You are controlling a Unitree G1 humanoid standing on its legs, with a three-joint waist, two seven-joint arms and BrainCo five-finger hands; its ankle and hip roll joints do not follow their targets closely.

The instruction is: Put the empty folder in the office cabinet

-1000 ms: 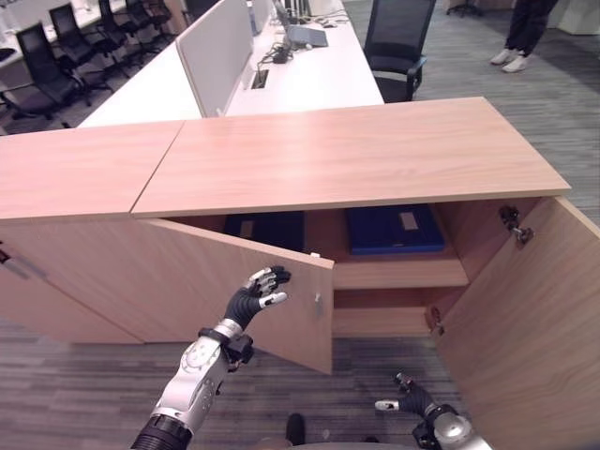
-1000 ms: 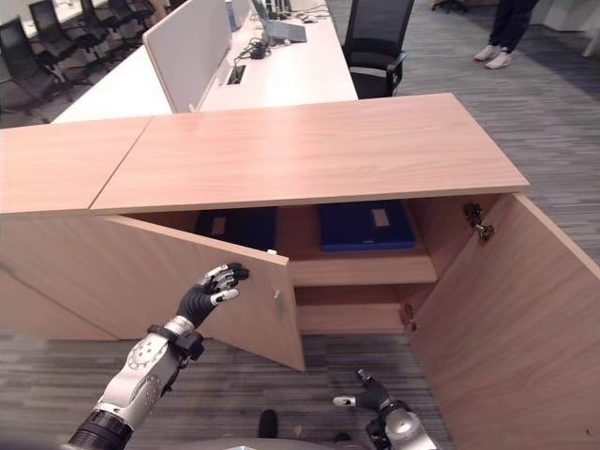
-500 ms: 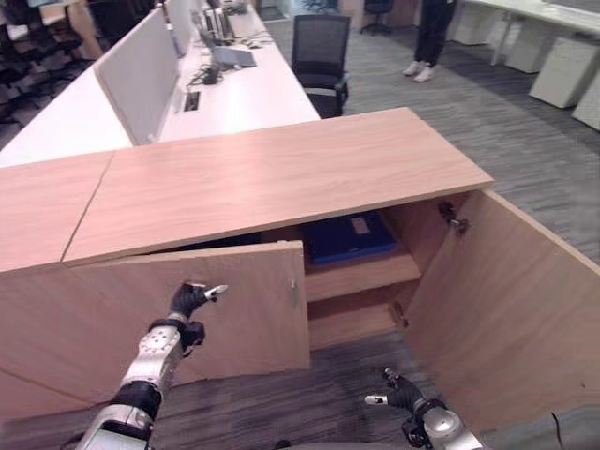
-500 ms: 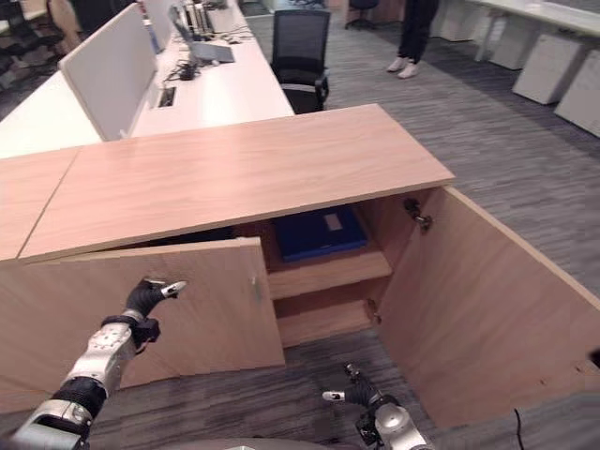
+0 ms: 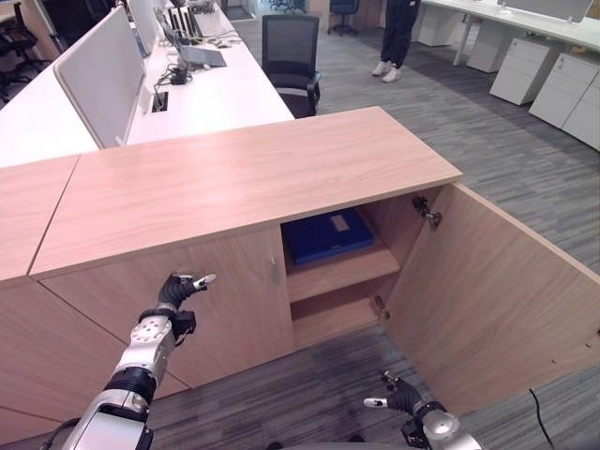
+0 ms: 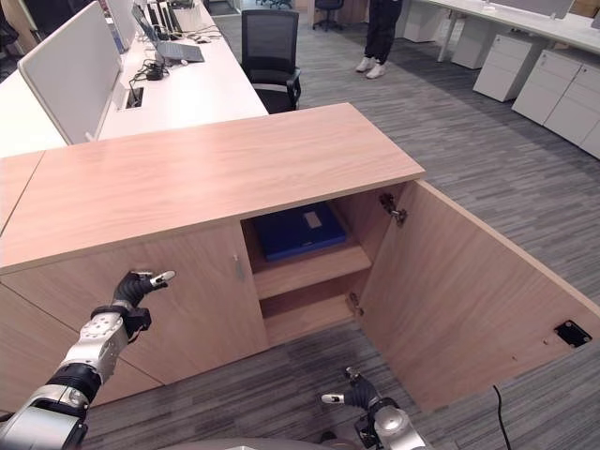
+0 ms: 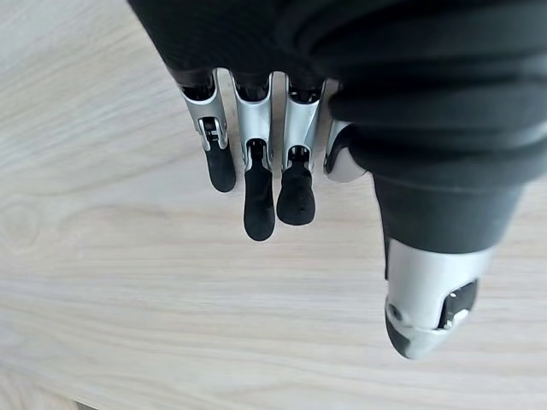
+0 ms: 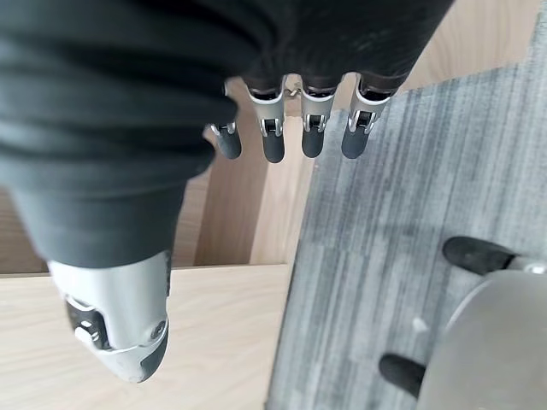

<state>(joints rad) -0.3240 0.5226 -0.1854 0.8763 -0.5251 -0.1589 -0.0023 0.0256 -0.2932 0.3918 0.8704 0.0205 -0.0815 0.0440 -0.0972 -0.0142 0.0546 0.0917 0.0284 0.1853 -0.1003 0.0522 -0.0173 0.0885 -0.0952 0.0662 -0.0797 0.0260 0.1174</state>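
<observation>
Folder of flat blue plastic (image 5: 328,236) lies on the upper shelf inside the light wooden cabinet (image 5: 244,178), task not yet done. Left hand (image 5: 180,287), fingers relaxed, presses the left door (image 5: 234,300) shut; right hand (image 5: 401,398) hangs slack below.

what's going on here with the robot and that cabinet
The robot is shutting an office cabinet. Its left hand, fingers open, is at the left door, which looks shut or nearly so. The right door stands wide open, and a blue folder lies on the upper shelf inside. The right hand hangs open low near the floor, holding nothing.
</observation>
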